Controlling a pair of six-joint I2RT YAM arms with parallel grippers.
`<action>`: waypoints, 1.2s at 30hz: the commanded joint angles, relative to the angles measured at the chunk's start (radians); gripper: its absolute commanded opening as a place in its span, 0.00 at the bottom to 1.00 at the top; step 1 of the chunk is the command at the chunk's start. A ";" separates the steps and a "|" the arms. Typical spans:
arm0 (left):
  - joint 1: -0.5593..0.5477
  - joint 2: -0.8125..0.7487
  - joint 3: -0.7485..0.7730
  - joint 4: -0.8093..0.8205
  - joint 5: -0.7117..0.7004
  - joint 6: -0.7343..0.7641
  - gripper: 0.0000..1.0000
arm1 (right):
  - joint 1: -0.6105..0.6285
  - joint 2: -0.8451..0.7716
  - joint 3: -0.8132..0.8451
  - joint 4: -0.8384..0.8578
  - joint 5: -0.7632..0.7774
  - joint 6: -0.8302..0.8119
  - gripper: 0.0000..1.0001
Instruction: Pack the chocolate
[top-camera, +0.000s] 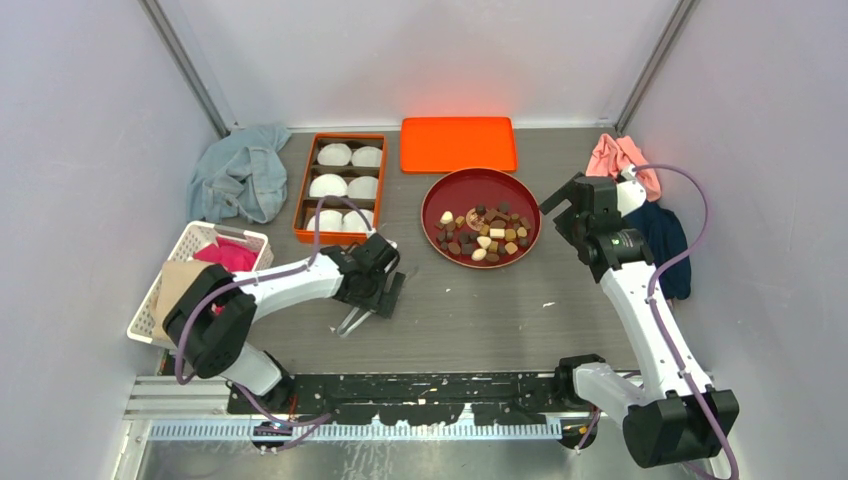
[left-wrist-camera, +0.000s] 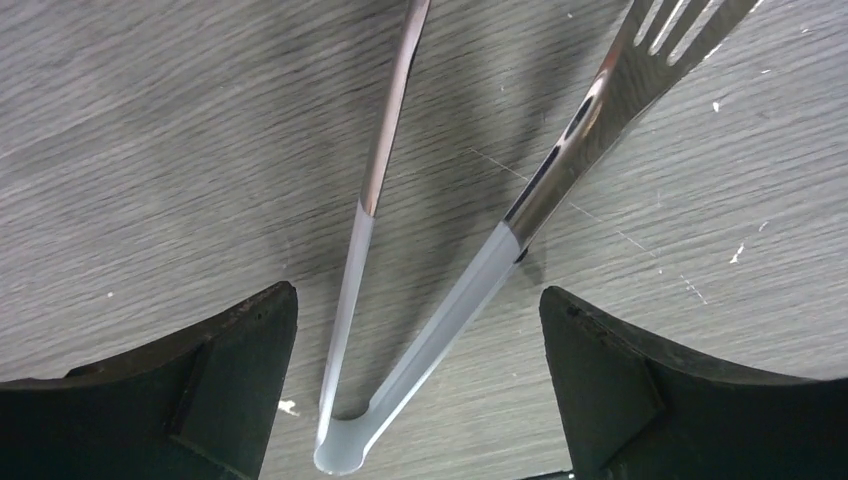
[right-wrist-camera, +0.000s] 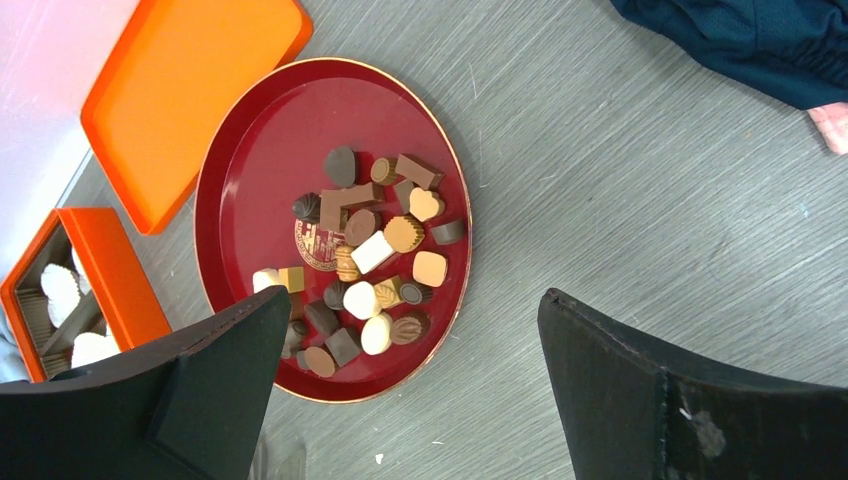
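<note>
Red plate (right-wrist-camera: 260, 170) holds the chocolates (right-wrist-camera: 370, 250); the orange box (top-camera: 304, 190) at its 9 o'clock holds 6 paper cups (top-camera: 328, 185). Left gripper (left-wrist-camera: 418, 295), released, straddles tongs (left-wrist-camera: 450, 310); right gripper (right-wrist-camera: 415, 300) released.

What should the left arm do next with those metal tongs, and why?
Probably lower a little and close the left fingers on the tongs. The tongs lie flat on the table between the open fingers, not yet gripped, and the chocolate waits piled on the red plate.
</note>
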 joint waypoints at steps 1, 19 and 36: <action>-0.004 -0.001 -0.067 0.186 -0.014 -0.024 0.88 | 0.000 -0.041 0.006 0.004 0.024 -0.006 1.00; -0.003 -0.074 -0.201 0.376 0.038 -0.045 0.68 | 0.000 -0.039 -0.012 0.014 -0.003 0.003 1.00; -0.009 -0.135 -0.129 0.253 -0.187 -0.204 0.62 | 0.000 -0.034 -0.023 0.025 -0.025 0.011 1.00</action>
